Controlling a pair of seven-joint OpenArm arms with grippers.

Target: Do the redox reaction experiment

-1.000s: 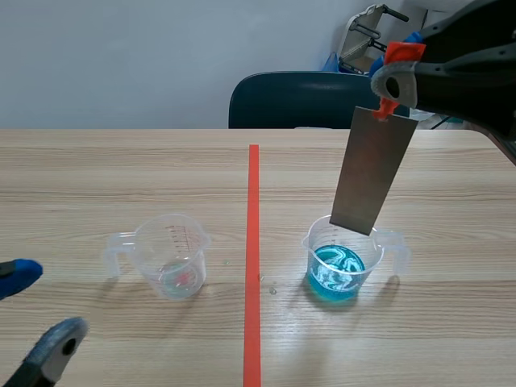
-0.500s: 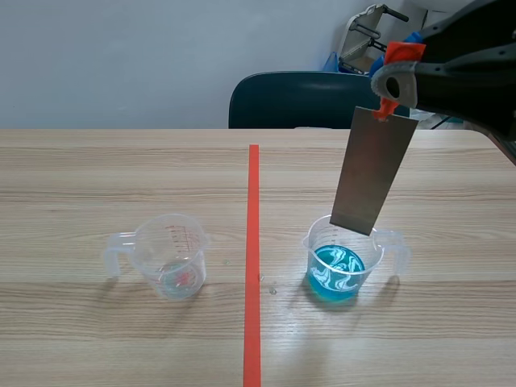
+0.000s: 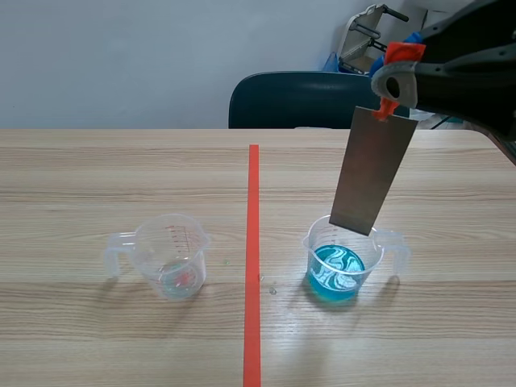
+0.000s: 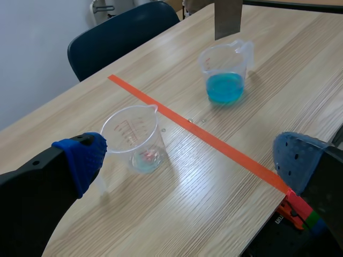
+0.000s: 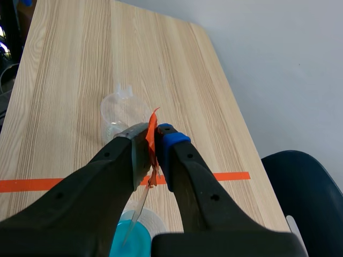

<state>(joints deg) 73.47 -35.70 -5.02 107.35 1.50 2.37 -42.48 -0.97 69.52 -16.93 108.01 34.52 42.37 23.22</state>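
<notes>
Scene view: right gripper raised at the far right, closed on an orange tag at the top of a grey metal plate; plate hangs tilted, its lower edge over the far rim of the blue-liquid beaker; clear beaker with red markings stands across the orange tape line, well apart; dark blue chair behind the table; left arm not seen here.

Left wrist view: left gripper spread wide, nothing between its blue pads; clear beaker just ahead of one finger; tape line runs between the two beakers; plate's lower end sits just above the blue-liquid beaker's rim, out of the liquid; chair beyond.

Right wrist view: fingers pinch the orange tag; plate seen edge-on, a thin strip down toward the blue liquid; the fingers hide most of that beaker, so contact cannot be judged here; clear beaker ahead past the tape; chair beside the arm.
</notes>
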